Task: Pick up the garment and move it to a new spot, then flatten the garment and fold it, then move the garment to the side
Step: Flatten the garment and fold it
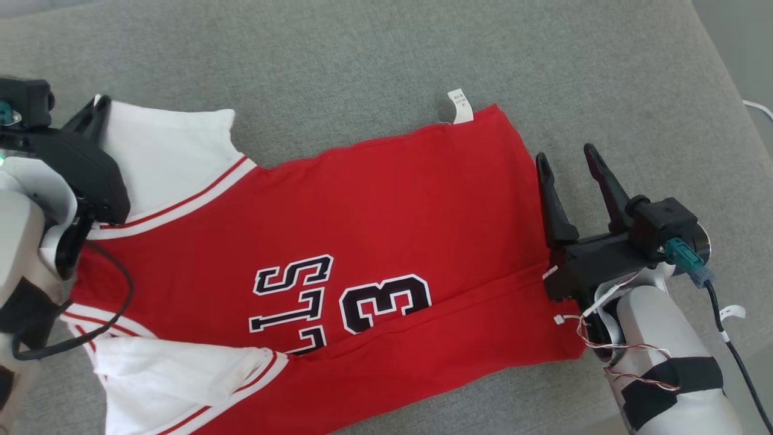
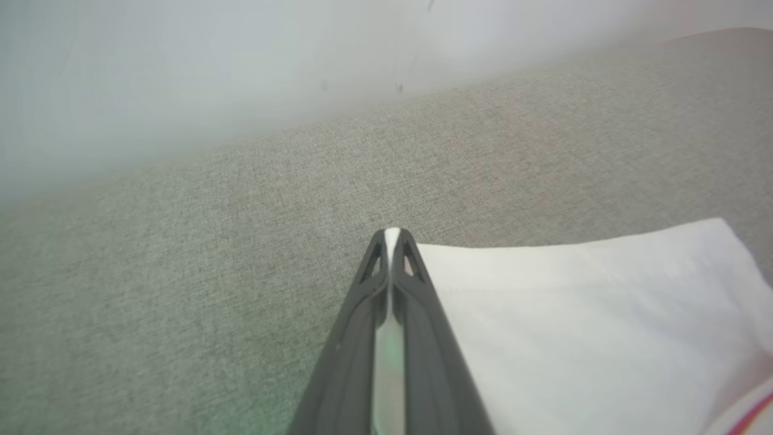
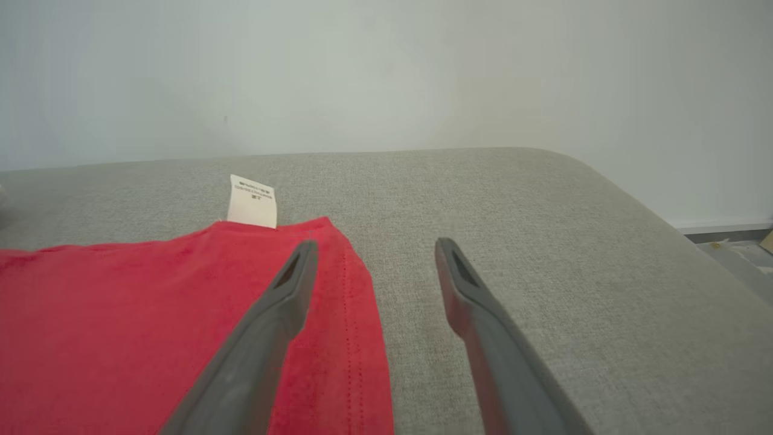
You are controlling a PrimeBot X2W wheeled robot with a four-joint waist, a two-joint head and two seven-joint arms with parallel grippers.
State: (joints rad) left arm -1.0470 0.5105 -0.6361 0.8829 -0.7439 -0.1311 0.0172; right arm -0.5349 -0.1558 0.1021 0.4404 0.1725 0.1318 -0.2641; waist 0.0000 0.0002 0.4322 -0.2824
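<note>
The garment (image 1: pixel 362 205) is a red jersey with white sleeves and black lettering, lying spread across the grey cushion (image 1: pixel 362 54). Its white care label (image 1: pixel 460 106) sticks out at the far hem corner and also shows as the label (image 3: pixel 252 201). My left gripper (image 1: pixel 99 104) is at the far white sleeve (image 2: pixel 574 314). Its fingertips (image 2: pixel 392 232) are pressed together with a sliver of white cloth pinched between them. My right gripper (image 1: pixel 564 154) stands open at the hem's right edge. Its left finger (image 3: pixel 284 302) is over the red hem (image 3: pixel 356 338) and the other is over bare cushion.
The cushion's right edge (image 1: pixel 734 90) curves down to the floor, where a white cable (image 1: pixel 758 107) lies. A pale wall (image 3: pixel 386 72) stands behind the cushion. Bare grey fabric stretches beyond the jersey at the far side.
</note>
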